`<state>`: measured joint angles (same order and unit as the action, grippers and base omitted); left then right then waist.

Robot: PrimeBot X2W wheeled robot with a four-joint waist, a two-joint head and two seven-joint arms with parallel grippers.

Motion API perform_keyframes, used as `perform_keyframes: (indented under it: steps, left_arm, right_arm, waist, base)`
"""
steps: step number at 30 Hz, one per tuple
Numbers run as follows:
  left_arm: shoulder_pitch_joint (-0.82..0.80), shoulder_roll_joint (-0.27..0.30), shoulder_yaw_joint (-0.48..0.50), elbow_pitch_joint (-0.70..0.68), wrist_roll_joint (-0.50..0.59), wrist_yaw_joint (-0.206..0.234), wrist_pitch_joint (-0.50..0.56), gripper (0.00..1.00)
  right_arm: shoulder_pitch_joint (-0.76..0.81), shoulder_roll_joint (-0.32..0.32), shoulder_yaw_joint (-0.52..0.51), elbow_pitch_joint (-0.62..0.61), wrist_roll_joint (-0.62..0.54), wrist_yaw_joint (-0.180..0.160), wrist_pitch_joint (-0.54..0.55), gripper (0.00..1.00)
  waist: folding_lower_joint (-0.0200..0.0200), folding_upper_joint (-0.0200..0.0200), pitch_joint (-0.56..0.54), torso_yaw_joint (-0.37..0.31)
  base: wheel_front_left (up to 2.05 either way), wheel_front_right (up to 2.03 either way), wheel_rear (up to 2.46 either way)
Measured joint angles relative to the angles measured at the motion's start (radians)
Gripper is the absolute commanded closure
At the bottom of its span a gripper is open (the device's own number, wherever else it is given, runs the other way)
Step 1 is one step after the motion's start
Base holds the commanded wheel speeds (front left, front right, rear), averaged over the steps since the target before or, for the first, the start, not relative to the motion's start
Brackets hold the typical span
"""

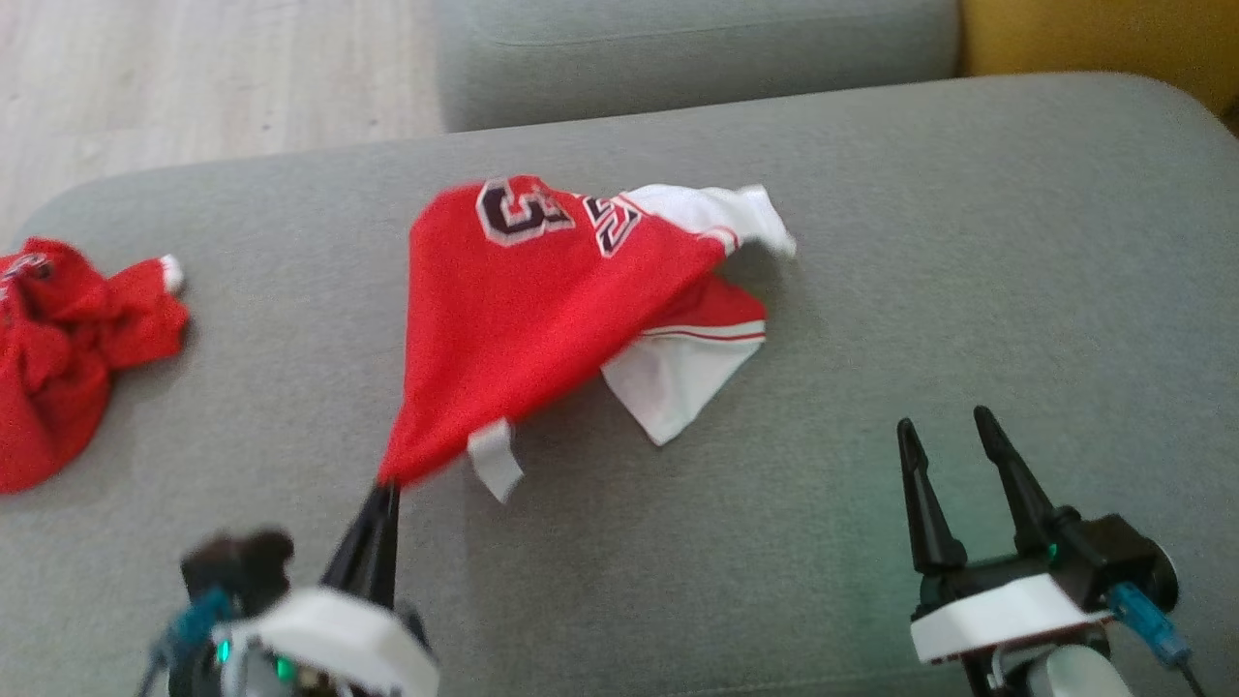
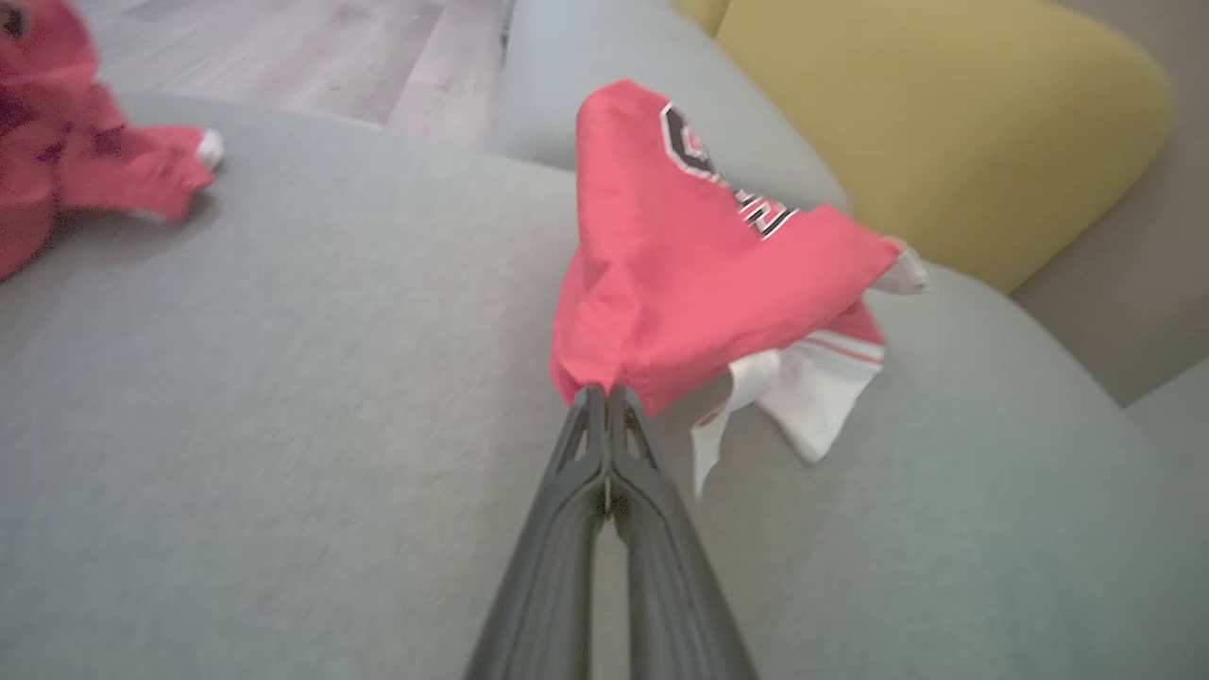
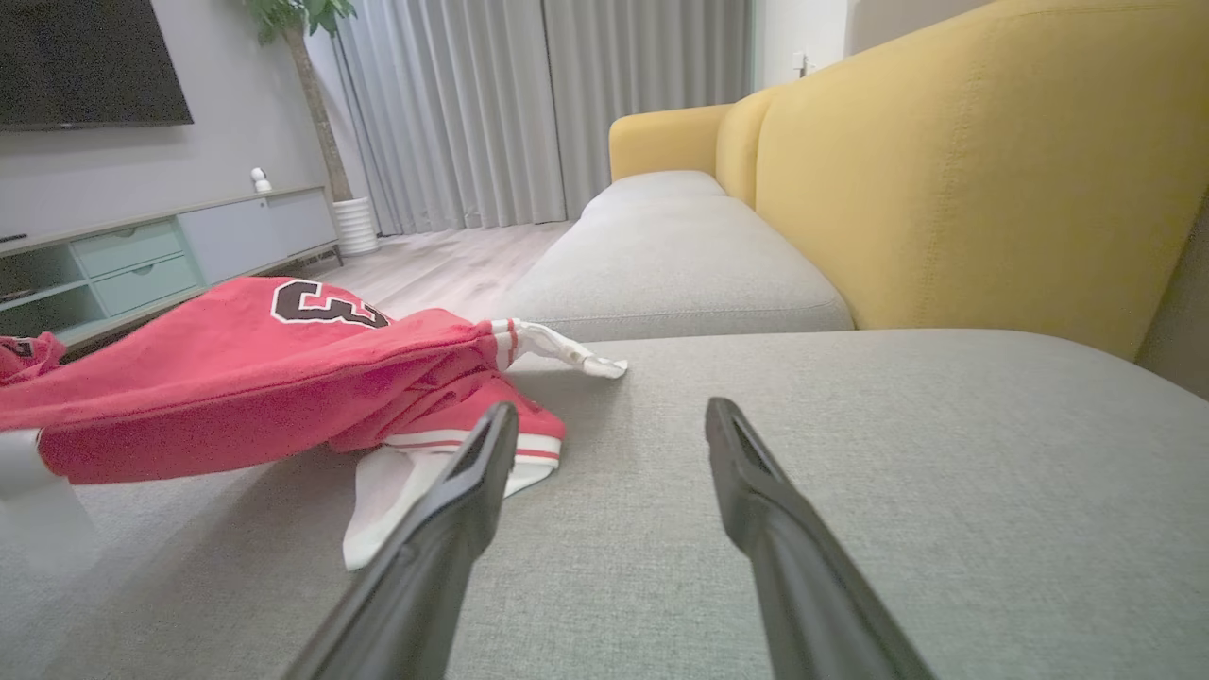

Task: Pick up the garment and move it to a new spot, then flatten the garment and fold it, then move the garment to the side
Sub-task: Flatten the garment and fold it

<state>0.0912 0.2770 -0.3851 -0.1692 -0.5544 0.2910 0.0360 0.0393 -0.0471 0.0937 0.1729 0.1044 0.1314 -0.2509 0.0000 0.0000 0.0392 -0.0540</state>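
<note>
Two red pieces sit on the grey cushion: a crumpled heap at far left, then the garment at centre, its lower corner pinched in the left tool; at lower right, the right tool stands spread, holding nothing.

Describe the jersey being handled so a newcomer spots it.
On the grey cushion, look near the middle, ahead of the left tool. The jersey is pinched at one corner, showing numbers and white trim, unlike the crumpled red heap at the left edge.
</note>
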Motion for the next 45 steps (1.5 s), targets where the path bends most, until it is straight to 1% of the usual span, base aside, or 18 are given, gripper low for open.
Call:
perform_keyframes:
  steps: [7, 8, 12, 18, 19, 20, 21, 23, 24, 27, 29, 32, 33, 34, 37, 39, 41, 45]
  left_arm:
    - [0.095, -0.012, -0.003, 0.18, -0.021, -0.014, -0.118, 1.0]
    - [0.095, -0.018, -0.003, 0.261, -0.018, -0.022, -0.149, 1.0]
    - [0.095, -0.029, 0.001, 0.388, -0.017, -0.042, -0.216, 1.0]
    - [0.094, -0.032, 0.004, 0.473, -0.004, -0.055, -0.256, 1.0]
    - [0.094, -0.033, 0.006, 0.477, -0.004, -0.06, -0.26, 0.97]
    - [0.094, -0.034, 0.006, 0.479, -0.004, -0.069, -0.262, 0.79]
    - [0.094, -0.037, 0.009, 0.479, -0.012, -0.081, -0.263, 0.67]
    - [0.095, -0.041, 0.007, 0.477, -0.03, -0.095, -0.26, 0.07]
    - [0.096, -0.042, 0.009, 0.47, -0.041, -0.101, -0.25, 0.0]
    - [0.104, -0.043, 0.018, 0.427, -0.081, -0.096, -0.204, 0.0]
    - [0.116, -0.039, 0.038, 0.384, -0.082, -0.048, -0.178, 0.0]
    - [0.127, -0.004, 0.07, 0.291, -0.041, 0.041, -0.161, 0.0]
    - [0.126, 0.01, 0.078, 0.252, -0.017, 0.065, -0.168, 0.0]
    - [0.123, 0.024, 0.075, 0.21, 0.009, 0.072, -0.17, 0.0]
    - [0.071, 0.034, 0.034, 0.111, 0.058, 0.069, -0.157, 0.0]
    - [-0.002, 0.032, -0.02, 0.079, 0.091, 0.048, -0.133, 0.0]
    - [-0.089, 0.03, -0.078, 0.079, 0.135, 0.022, -0.098, 0.0]
    - [-0.254, -0.01, -0.186, 0.14, 0.196, -0.045, -0.062, 0.0]
  right_arm:
    - [0.02, 0.0, 0.007, 0.001, 0.0, 0.0, 0.0, 0.0]
    - [0.019, 0.0, 0.015, 0.001, 0.0, 0.0, 0.0, 0.0]
    - [0.019, -0.001, 0.019, 0.001, 0.0, 0.0, 0.0, 0.0]
    - [0.02, -0.002, 0.014, 0.001, 0.0, 0.0, 0.0, 0.0]
    - [0.02, -0.002, 0.012, 0.001, 0.0, 0.0, 0.0, 0.0]
    - [0.02, -0.002, 0.012, 0.001, 0.0, 0.0, 0.0, 0.0]
    - [0.02, -0.002, 0.011, 0.001, 0.0, 0.0, 0.0, 0.0]
    - [0.022, -0.002, 0.009, 0.001, 0.0, 0.0, 0.0, 0.0]
    - [0.023, -0.002, 0.008, 0.001, 0.0, 0.0, 0.0, 0.0]
    - [0.031, -0.001, 0.007, 0.0, 0.0, 0.0, 0.0, 0.0]
    - [0.034, -0.001, 0.007, 0.001, 0.0, 0.0, 0.0, 0.0]
    - [0.033, -0.001, 0.009, -0.001, 0.0, 0.0, 0.0, 0.0]
    - [0.033, -0.001, 0.009, -0.002, 0.0, 0.0, 0.0, 0.0]
    - [0.033, -0.001, 0.01, -0.003, 0.0, 0.0, 0.0, 0.0]
    - [0.033, -0.001, 0.023, -0.003, 0.0, 0.0, 0.0, 0.0]
    - [0.031, -0.001, 0.03, -0.004, 0.0, 0.0, 0.0, 0.0]
    - [0.027, -0.001, 0.038, -0.005, 0.0, 0.0, 0.0, 0.0]
    - [-0.001, -0.001, 0.061, -0.013, 0.0, 0.0, 0.0, 0.0]
  waist:
    - [0.0, 0.0, 0.002, 0.052]
    - [0.0, 0.0, 0.003, 0.053]
    - [0.0, 0.0, 0.002, 0.043]
    - [0.0, 0.0, 0.004, 0.021]
    - [0.0, 0.0, 0.004, 0.019]
    - [0.0, 0.0, 0.005, 0.017]
    - [0.0, 0.0, 0.005, 0.016]
    - [0.0, 0.0, 0.003, 0.014]
    - [0.0, 0.0, 0.003, 0.014]
    - [0.0, 0.0, 0.006, 0.013]
    - [0.0, 0.0, 0.007, 0.011]
    - [0.0, 0.0, 0.008, 0.001]
    - [0.0, 0.0, 0.007, -0.003]
    - [0.0, 0.0, 0.007, -0.007]
    - [0.0, 0.0, 0.009, -0.022]
    - [0.0, 0.0, 0.013, -0.036]
    - [0.0, 0.0, 0.018, -0.053]
    - [0.0, 0.0, 0.035, -0.092]
  base:
    - [0.0, 0.0, 0.0]
    - [0.0, 0.0, 0.0]
    - [0.0, 0.0, 0.0]
    - [0.0, 0.0, 0.0]
    - [0.0, 0.0, 0.0]
    - [0.0, 0.0, 0.0]
    - [0.0, 0.0, 0.0]
    - [0.0, 0.0, 0.0]
    - [0.0, 0.0, 0.0]
    - [0.0, 0.0, 0.0]
    - [0.0, 0.0, 0.0]
    - [0.0, 0.0, 0.0]
    - [0.0, 0.0, 0.0]
    - [0.0, 0.0, 0.0]
    - [0.0, 0.0, 0.0]
    - [0.0, 0.0, 0.0]
    - [0.0, 0.0, 0.0]
    - [0.0, 0.0, 0.0]
